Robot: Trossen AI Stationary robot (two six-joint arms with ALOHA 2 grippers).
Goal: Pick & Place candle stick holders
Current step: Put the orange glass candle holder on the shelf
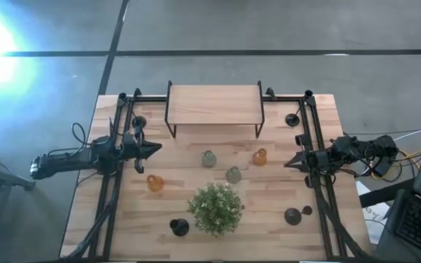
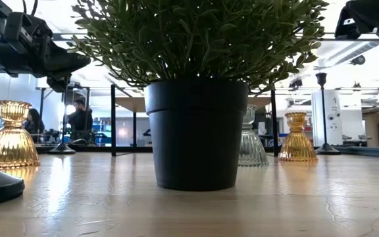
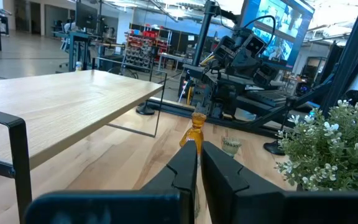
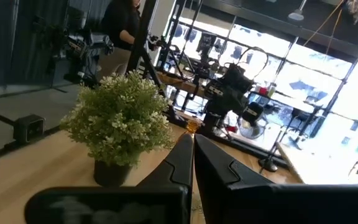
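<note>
Four black candle stick holders stand on their round bases on the wooden table: far left (image 1: 139, 121), far right (image 1: 292, 120), near left (image 1: 179, 227) and near right (image 1: 293, 215). In the low view the far ones show as thin stems (image 2: 62, 118) (image 2: 322, 108). My left gripper (image 1: 156, 150) hovers shut and empty at the table's left, pointing right. It also shows in the left wrist view (image 3: 198, 158). My right gripper (image 1: 289, 162) hovers shut and empty at the table's right, pointing left. It also shows in the right wrist view (image 4: 192, 146).
A potted plant (image 1: 215, 208) stands near the middle front. Two orange vases (image 1: 155, 183) (image 1: 259, 156) and two grey-green vases (image 1: 209, 158) (image 1: 233, 174) stand between the grippers. A low wooden shelf on black legs (image 1: 214, 104) stands at the far middle.
</note>
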